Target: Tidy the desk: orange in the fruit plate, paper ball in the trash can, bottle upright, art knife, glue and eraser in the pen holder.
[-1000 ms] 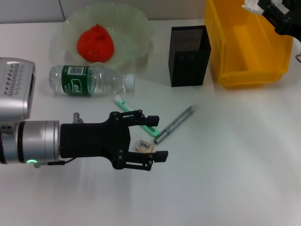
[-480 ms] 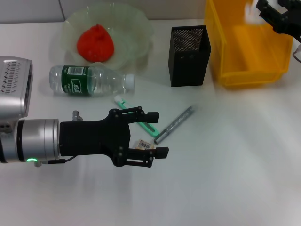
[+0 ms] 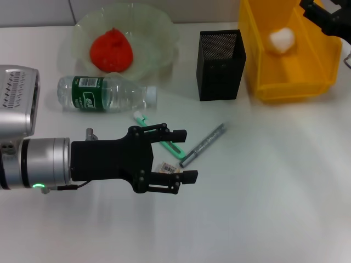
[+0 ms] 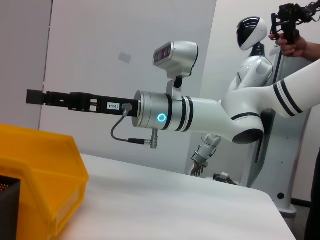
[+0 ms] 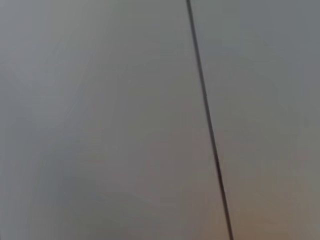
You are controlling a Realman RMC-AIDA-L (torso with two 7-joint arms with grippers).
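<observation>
The right arm point(image 4: 200, 112) is stretching level across the picture, white and silver with a blue ring light glowing on its wrist, a camera block riding on top and a cable looping beneath. Its black pincer point(image 4: 37, 97) is reaching out above the yellow bin point(image 4: 42, 172); whether its fingers are apart cannot be told. The bin is sitting on the white bench point(image 4: 165, 205) beside a black mesh corner point(image 4: 9, 207). Behind, another white robot point(image 4: 252, 55) is standing, and a person's hand point(image 4: 295, 46) is gripping a black device.
</observation>
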